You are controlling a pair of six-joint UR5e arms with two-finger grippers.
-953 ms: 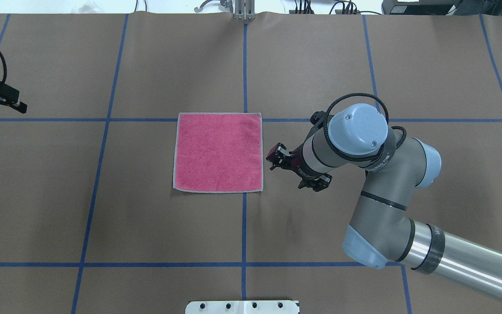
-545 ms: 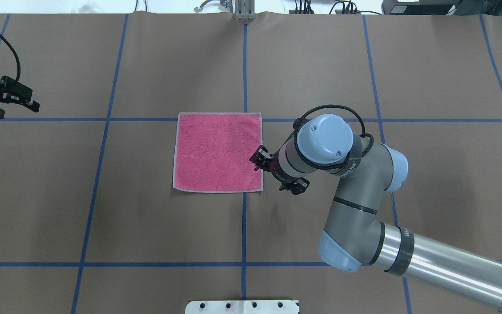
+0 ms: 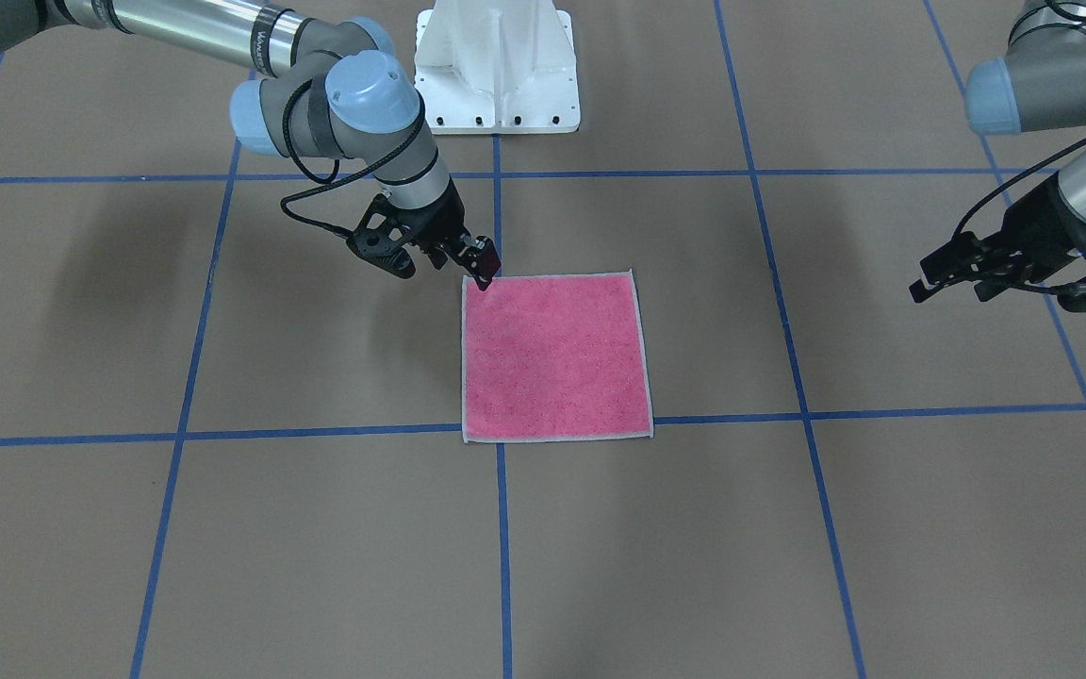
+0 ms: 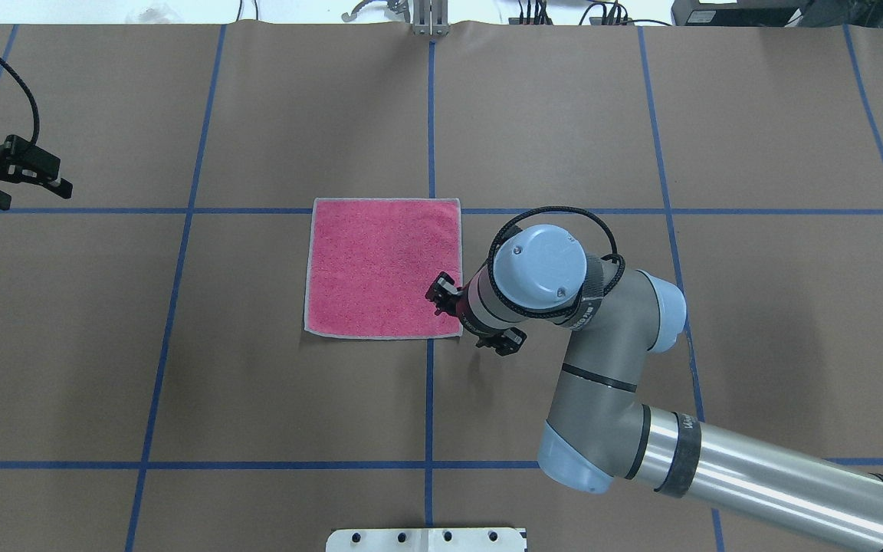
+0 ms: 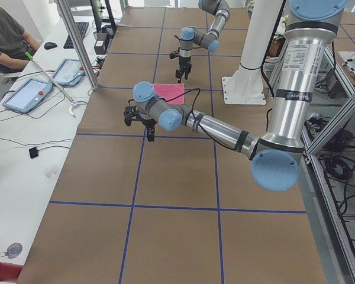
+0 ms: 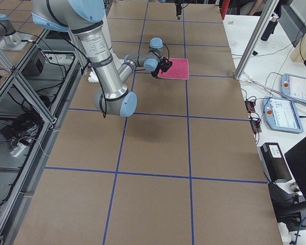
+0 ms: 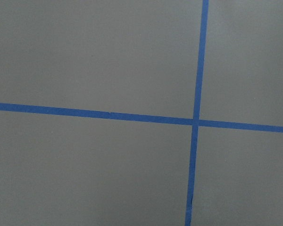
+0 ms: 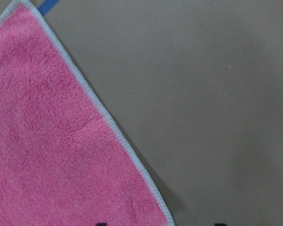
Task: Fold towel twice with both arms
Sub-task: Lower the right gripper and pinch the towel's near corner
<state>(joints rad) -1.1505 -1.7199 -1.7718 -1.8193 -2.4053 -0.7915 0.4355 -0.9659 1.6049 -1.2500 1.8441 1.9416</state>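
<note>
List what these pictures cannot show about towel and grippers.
- Underside of the towel: hidden everywhere by its pink face.
- Whether the right gripper touches the towel: overhead, its wrist covers this; right wrist view crops the gripper.
- The left gripper: absent from left wrist view, partly cropped at overhead's left edge.

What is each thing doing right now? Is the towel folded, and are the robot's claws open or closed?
towel: lying flat, not folded, pink side up.
right gripper: open, low at the towel's corner nearest the robot, holding nothing.
left gripper: open, empty, off to the side and far from the towel.
</note>
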